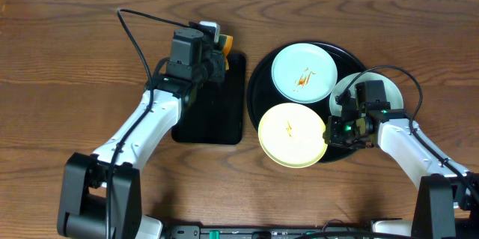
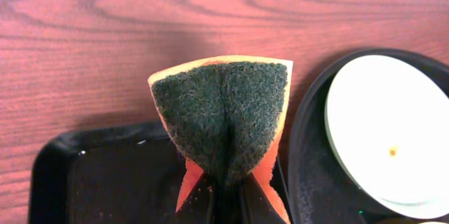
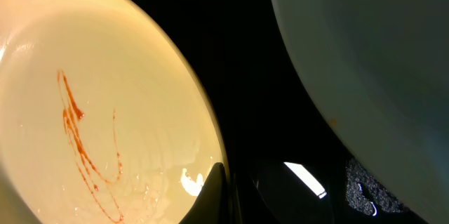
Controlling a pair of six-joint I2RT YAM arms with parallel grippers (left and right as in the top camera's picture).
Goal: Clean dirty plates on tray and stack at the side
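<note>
The round black tray (image 1: 254, 82) holds three plates. A mint-white plate (image 1: 303, 73) with an orange smear lies at the back and also shows in the left wrist view (image 2: 386, 126). The yellow plate (image 1: 292, 134), with red smears, lies at the front and overhangs the rim. A second mint-white plate (image 1: 343, 91) is partly hidden under my right arm. My right gripper (image 1: 333, 130) is shut on the yellow plate's right rim (image 3: 105, 112), with one finger (image 3: 221, 196) on the rim. My left gripper (image 1: 217, 52) is shut on an orange sponge with a green scouring face (image 2: 224, 112).
A smaller rectangular black tray (image 1: 217, 119) lies left of the round tray, under my left gripper, and shows in the left wrist view (image 2: 105, 182). Bare wooden table (image 1: 75, 59) surrounds both trays. Arm cables loop over the table at the back.
</note>
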